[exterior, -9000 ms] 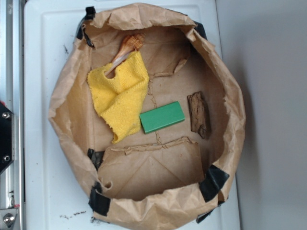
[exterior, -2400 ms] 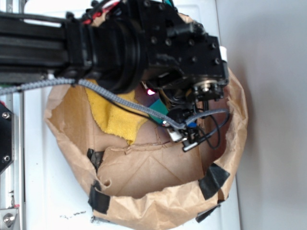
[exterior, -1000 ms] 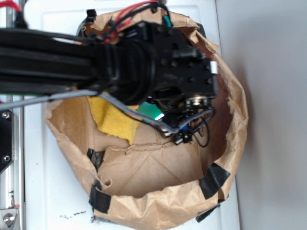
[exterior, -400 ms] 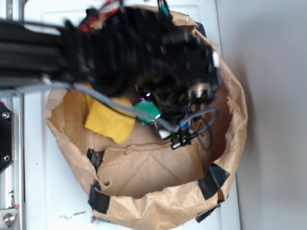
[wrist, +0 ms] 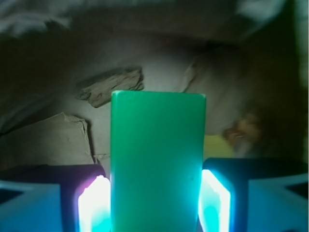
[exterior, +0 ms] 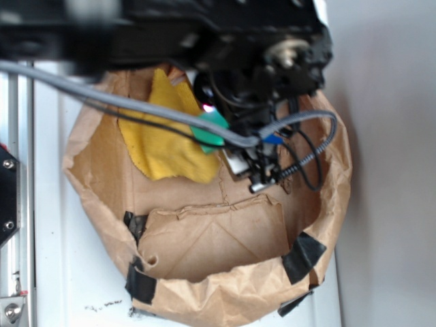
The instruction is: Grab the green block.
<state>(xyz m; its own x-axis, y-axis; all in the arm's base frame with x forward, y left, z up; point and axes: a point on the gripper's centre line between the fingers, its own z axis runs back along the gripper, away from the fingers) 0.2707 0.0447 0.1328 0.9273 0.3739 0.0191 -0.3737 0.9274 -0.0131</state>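
The gripper (wrist: 155, 203) is closed on the green block (wrist: 157, 159), its two fingers (wrist: 94, 205) pressing both sides. In the exterior view the block (exterior: 212, 133) sits under the arm, above the paper bag (exterior: 204, 293), beside the yellow cloth (exterior: 160, 146). The bark piece (wrist: 111, 86) lies on the bag floor.

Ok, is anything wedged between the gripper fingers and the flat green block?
Nothing visible. In the wrist view the flat green block fills the gap of the gripper, each finger pad flush against a side. The brown bark piece lies beyond, apart.
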